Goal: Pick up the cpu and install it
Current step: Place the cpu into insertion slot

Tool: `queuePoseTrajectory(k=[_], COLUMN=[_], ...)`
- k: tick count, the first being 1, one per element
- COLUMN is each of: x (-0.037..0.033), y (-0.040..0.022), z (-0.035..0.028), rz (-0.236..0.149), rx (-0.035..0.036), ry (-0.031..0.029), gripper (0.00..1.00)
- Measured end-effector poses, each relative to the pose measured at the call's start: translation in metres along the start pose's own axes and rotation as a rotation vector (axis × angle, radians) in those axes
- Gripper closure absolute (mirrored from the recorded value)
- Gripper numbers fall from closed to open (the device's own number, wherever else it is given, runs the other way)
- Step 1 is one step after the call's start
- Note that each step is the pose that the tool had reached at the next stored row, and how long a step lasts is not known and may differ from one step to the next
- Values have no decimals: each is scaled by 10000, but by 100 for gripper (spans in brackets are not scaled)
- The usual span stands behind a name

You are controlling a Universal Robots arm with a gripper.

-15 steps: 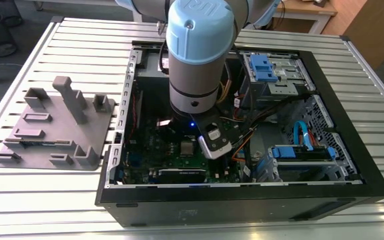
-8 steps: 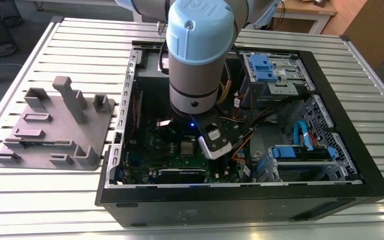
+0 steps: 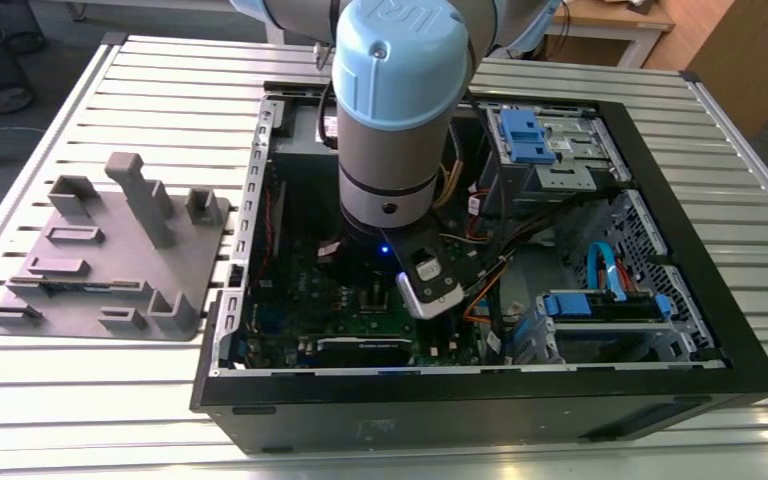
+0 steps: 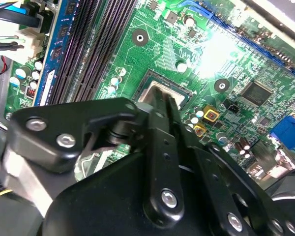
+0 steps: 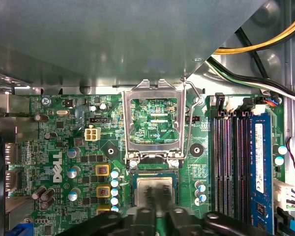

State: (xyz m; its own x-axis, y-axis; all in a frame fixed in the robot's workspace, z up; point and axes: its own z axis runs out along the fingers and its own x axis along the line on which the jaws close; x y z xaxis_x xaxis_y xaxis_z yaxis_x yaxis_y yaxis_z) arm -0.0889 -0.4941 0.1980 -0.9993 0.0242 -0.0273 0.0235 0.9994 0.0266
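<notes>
Starting at the exterior view's left, the grey tray [image 3: 104, 260] sits on the slatted table [image 3: 91, 400], right beside the open computer case [image 3: 491, 400]. The case walls close around my arm [image 3: 391, 110], and cables [image 3: 491, 290] crowd the exterior view's right. In the first wrist view the cpu [image 5: 155, 188] lies flat in the socket [image 5: 152, 173]. It is square, with edges parallel to the raised load plate [image 5: 154, 120] just beside it. The gripper [image 5: 161, 212] hangs directly over the cpu. It is slightly open and grips nothing.

Tray [image 3: 91, 250] lies on table [image 3: 157, 90], at the exterior view's left of case [image 3: 491, 410]. Inside, cpu [image 5: 155, 186] sits in socket [image 5: 137, 177] on board [image 5: 108, 147], directly under my claw [image 5: 155, 209].
</notes>
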Motion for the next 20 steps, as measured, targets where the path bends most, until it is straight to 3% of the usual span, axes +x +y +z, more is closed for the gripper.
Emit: queuePoseTrajectory(k=[1, 3, 20], x=[0, 0, 0], y=[0, 0, -9], z=[0, 0, 22], rz=[0, 0, 11], rx=[0, 0, 4], ry=[0, 0, -1], gripper=[79, 89, 89])
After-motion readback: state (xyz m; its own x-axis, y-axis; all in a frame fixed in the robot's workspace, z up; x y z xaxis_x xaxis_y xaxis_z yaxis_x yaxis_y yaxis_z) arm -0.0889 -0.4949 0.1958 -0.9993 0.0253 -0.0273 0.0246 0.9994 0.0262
